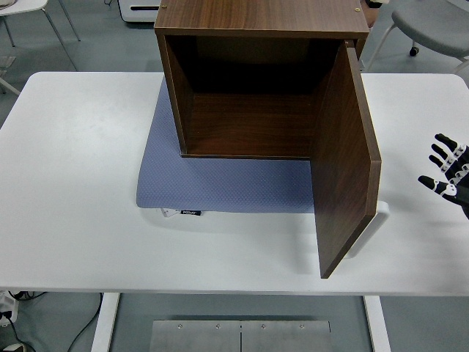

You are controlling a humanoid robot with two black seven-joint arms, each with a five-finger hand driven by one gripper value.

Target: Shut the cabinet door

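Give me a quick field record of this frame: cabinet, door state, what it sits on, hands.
cabinet: dark brown wooden box cabinet, open front facing the camera, interior looks empty
door: brown wooden door, hinged on the right side, swung wide open toward the table's near edge
handle: white bar handle on the door's outer face, partly hidden
mat: blue-grey textured mat under the cabinet
table: white table
right hand: black five-fingered hand at the right edge, fingers spread, clear of the door
left hand: not in view
task status: door not yet closed
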